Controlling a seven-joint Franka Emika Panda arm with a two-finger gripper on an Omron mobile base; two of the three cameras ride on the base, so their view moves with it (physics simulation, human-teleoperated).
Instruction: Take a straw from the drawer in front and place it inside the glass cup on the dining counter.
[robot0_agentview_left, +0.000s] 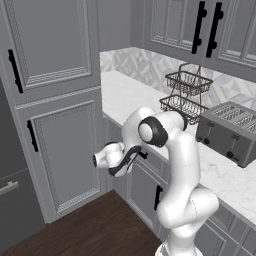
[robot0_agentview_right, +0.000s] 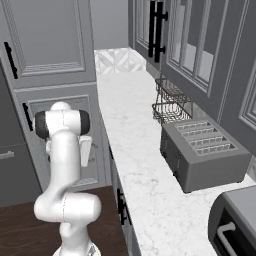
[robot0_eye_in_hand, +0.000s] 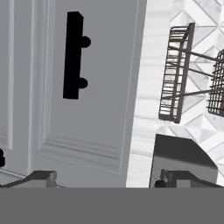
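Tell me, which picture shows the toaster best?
The right base view: the toaster stands close and whole, its four top slots plain. The left base view shows it farther off, cut by the right edge. In the hand view, the dark block may be it.

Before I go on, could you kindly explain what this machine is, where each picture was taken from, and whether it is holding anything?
This is a white robot arm on a driving base in a rendered kitchen. Two pictures come from cameras on the base, behind the arm to its left and right. The third looks along the end effector, rolled sideways, at a grey drawer front with a black bar handle. The end effector is open and holds nothing. On the white worktop stand a grey toaster and a two-tier wire basket. Tall grey cabinet doors stand at the left.
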